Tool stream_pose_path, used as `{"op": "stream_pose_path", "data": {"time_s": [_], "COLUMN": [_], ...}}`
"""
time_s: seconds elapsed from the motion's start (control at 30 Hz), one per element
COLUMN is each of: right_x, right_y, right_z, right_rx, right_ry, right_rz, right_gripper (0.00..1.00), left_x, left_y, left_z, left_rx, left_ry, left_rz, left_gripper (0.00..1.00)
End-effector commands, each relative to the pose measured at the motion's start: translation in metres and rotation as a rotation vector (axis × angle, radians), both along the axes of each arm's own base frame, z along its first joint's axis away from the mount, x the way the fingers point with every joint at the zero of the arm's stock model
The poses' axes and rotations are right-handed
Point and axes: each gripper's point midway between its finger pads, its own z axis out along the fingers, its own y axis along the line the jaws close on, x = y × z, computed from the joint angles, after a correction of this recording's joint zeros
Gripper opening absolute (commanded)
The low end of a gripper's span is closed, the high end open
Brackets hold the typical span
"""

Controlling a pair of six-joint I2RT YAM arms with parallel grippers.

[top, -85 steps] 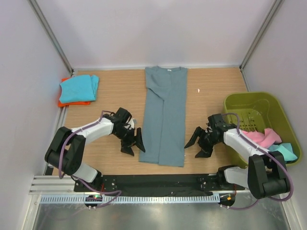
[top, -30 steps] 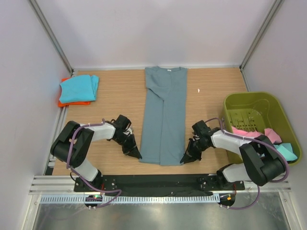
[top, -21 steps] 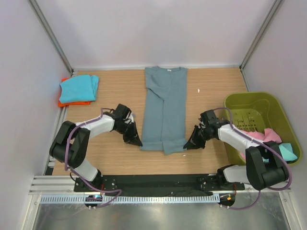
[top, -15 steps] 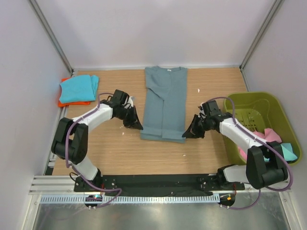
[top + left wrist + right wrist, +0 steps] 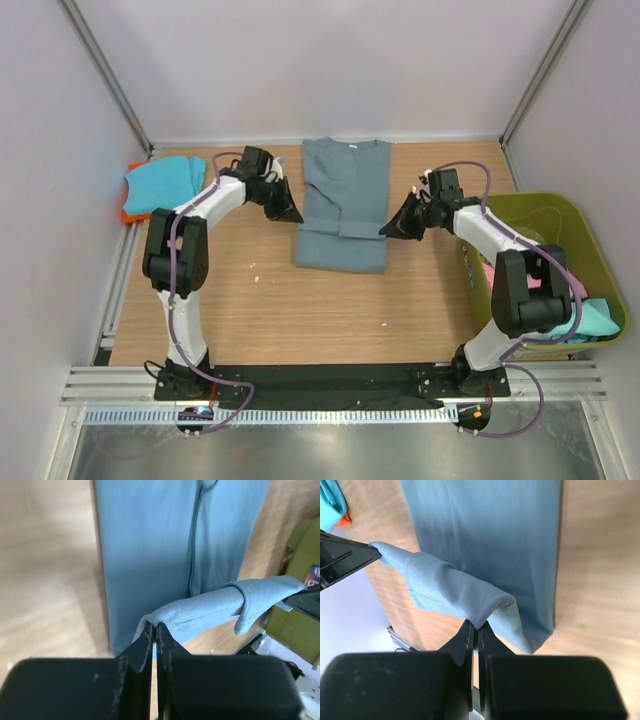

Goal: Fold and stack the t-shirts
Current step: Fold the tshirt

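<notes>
The slate blue-grey t-shirt (image 5: 342, 205) lies lengthwise at the back middle of the table, its near hem lifted and doubled over the rest. My left gripper (image 5: 291, 215) is shut on the hem's left corner, and the left wrist view shows the cloth (image 5: 150, 545) pinched at the fingertips (image 5: 154, 626). My right gripper (image 5: 388, 230) is shut on the right corner, where cloth (image 5: 485, 530) drapes from the closed tips (image 5: 476, 625). A folded turquoise t-shirt (image 5: 165, 184) rests on an orange one (image 5: 128, 214) at the back left.
An olive-green basket (image 5: 528, 222) stands at the right edge, holding more cloth, turquoise (image 5: 598, 318) among it. My right forearm crosses its left rim. White walls and metal posts close in the back and sides.
Both grippers closed on the shirt's near hem corners, then carried the hem away from me toward the collar. The shirt now lies shorter, doubled over.
</notes>
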Motion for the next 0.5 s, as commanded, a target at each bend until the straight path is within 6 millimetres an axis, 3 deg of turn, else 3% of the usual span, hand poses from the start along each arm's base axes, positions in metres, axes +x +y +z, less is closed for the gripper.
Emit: {"op": "stream_pose_path", "data": {"time_s": [0.0,0.17,0.2,0.27,0.3,0.47], "right_x": [0.048,0.082,0.089,0.1,0.108,0.138], "right_y": [-0.007,-0.013,-0.013,-0.014,-0.013,-0.012], "right_z": [0.02,0.006,0.01,0.009,0.006,0.002], "right_rx": [0.001,-0.014,-0.014,-0.013,-0.014,-0.021], "right_ry": [-0.142,-0.148,-0.165,-0.178,-0.182,-0.208], "right_rz": [-0.013,-0.029,-0.032,-0.037,-0.035,-0.033], "right_gripper": [0.02,0.01,0.02,0.02,0.02,0.02], "left_x": [0.034,0.077,0.082,0.098,0.103,0.135], "left_y": [-0.005,-0.015,-0.017,-0.02,-0.021,-0.023], "left_z": [0.01,0.017,0.008,0.015,0.006,0.011], "left_rx": [-0.017,-0.026,-0.023,-0.026,-0.021,-0.011], "left_ry": [-0.081,-0.163,-0.157,-0.204,-0.198,-0.275], "left_rz": [-0.013,-0.012,-0.011,-0.01,-0.008,0.016], "left_gripper": [0.0,0.0,0.0,0.0,0.0,0.0]}}
